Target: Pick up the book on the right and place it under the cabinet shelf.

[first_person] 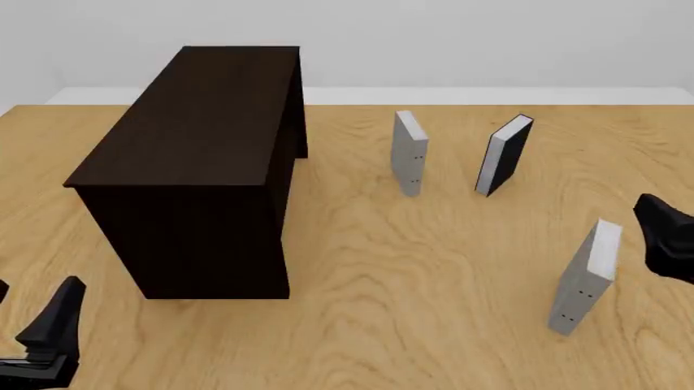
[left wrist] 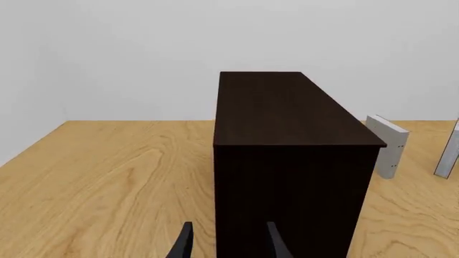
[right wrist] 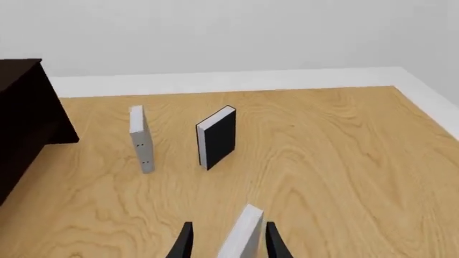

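Note:
The book is thin and light grey and stands upright at the front right of the table. In the right wrist view it shows between my two fingers. My right gripper is open, just right of the book and apart from it; in its own view the gripper is empty. The very dark brown cabinet shelf stands at the left, and also shows in the left wrist view. My left gripper is open and empty in front of the cabinet's near left corner, as its own view shows.
A near-identical grey book and a black-covered book stand upright at mid-table, right of the cabinet. Both show in the right wrist view, grey and black. A white wall backs the table.

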`<state>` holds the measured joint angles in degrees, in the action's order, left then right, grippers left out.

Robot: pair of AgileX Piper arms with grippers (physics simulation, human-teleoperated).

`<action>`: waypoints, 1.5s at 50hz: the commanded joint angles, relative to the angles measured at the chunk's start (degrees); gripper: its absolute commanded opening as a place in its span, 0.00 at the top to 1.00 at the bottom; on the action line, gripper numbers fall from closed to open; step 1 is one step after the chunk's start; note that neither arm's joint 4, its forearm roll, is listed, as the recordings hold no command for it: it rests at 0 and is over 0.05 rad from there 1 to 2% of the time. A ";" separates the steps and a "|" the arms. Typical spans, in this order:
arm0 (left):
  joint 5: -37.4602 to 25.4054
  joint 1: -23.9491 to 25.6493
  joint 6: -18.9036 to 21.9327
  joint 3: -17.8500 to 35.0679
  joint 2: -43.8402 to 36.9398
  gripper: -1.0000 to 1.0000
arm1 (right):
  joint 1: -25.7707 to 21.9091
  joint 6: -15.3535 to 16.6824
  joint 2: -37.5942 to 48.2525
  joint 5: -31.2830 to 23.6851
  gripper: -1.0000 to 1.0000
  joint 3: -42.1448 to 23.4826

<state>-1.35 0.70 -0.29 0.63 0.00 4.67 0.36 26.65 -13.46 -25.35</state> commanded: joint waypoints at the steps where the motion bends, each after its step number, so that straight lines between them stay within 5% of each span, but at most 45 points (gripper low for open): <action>1: 0.58 -0.11 0.29 0.09 -0.04 0.00 | 2.31 -0.07 9.35 -1.88 0.00 -3.01; 19: 0.28 -0.12 0.30 0.09 -0.06 0.00 | 3.07 -1.79 20.31 -10.38 0.00 -11.72; 30: 0.21 -0.13 0.31 0.13 -0.06 0.00 | 1.27 -4.63 24.17 -9.86 0.00 -10.94; 51: 0.41 -0.14 0.34 -0.03 -0.08 0.00 | 3.13 -3.09 30.70 -2.34 0.00 -3.48; 75: 0.46 -0.15 0.34 -0.09 -0.06 0.00 | 2.90 -5.22 37.36 5.90 0.00 1.87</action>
<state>-1.79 0.68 -0.22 0.71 0.00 7.14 -3.63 62.08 -15.13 -30.88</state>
